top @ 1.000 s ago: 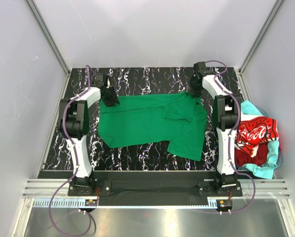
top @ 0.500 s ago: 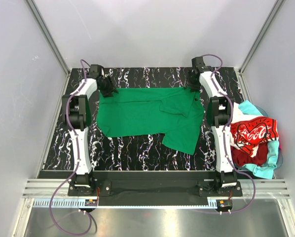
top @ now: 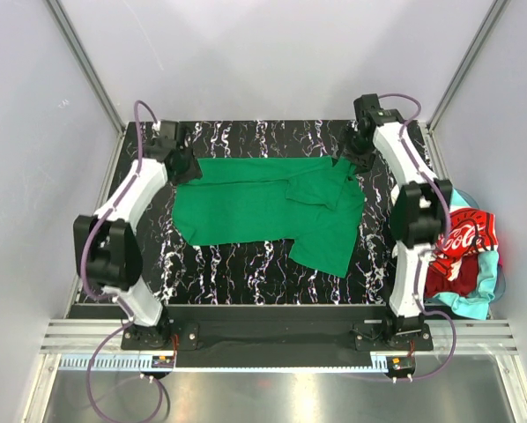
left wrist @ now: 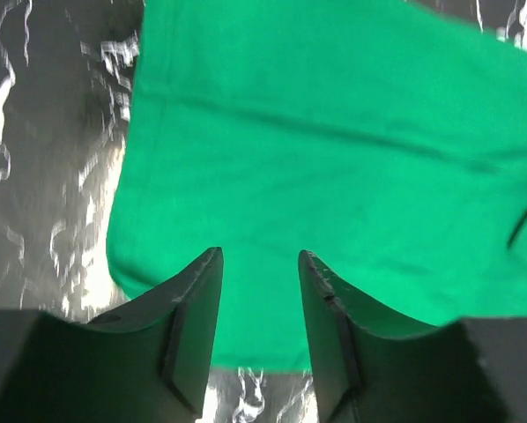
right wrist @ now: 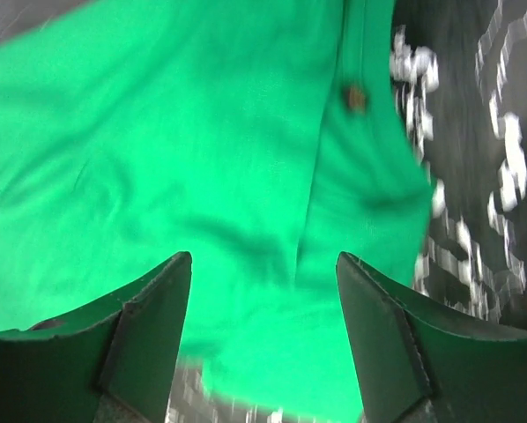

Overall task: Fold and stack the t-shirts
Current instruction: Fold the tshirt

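Note:
The bright green t-shirt [top: 255, 207] lies spread on the black marbled table [top: 237, 269], with a sleeve folded over near its right side. My left gripper [top: 182, 166] hovers over the shirt's far left corner. In the left wrist view it [left wrist: 259, 260] is open, with green cloth [left wrist: 334, 132] under the gap and nothing held. My right gripper [top: 358, 157] is over the far right corner. In the right wrist view it [right wrist: 263, 260] is wide open over rumpled green cloth [right wrist: 158, 159]. The red Coca-Cola shirt [top: 466, 240] and the turquoise shirt [top: 477, 295] lie in a heap off the table's right side. I cannot make out the white shirt.
Grey walls and metal frame posts close in the table at the back and sides. The heap of shirts lies beside the right arm's lower link [top: 413, 264]. The arm bases [top: 272, 333] stand on a black rail at the near edge.
The green shirt has shifted a little towards the back of the table. Both arms have swung their elbows outward, the grippers staying at the shirt's far corners.

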Tool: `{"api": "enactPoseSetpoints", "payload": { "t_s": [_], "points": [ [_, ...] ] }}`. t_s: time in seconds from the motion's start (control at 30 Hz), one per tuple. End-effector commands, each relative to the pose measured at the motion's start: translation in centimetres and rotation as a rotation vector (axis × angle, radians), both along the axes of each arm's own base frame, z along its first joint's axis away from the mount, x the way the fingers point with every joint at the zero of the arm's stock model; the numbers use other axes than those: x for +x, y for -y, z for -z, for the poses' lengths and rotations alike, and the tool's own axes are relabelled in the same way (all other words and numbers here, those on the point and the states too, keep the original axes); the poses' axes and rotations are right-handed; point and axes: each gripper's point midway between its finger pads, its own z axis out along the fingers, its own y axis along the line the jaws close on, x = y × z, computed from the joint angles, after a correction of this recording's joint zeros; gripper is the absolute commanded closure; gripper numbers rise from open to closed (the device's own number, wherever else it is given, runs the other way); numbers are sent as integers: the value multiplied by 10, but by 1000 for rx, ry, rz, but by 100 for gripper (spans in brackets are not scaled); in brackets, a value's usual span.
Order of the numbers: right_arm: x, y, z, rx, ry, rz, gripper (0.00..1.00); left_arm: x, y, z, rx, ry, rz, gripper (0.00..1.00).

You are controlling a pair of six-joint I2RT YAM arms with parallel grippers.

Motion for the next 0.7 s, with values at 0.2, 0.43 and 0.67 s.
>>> {"api": "enactPoseSetpoints", "payload": {
  "t_s": [0.2,0.43,0.67],
  "points": [
    [-127,-34,-51,195,7,-114,34,-61,-3,64,205,-197,-101,71],
    [-211,-26,-29,232,-90,-123,43,-71,-5,90,264,-296,-86,65],
    [-239,-25,-11,254,-143,-82,42,-89,-9,98,308,-334,-99,62]
  ]
}}
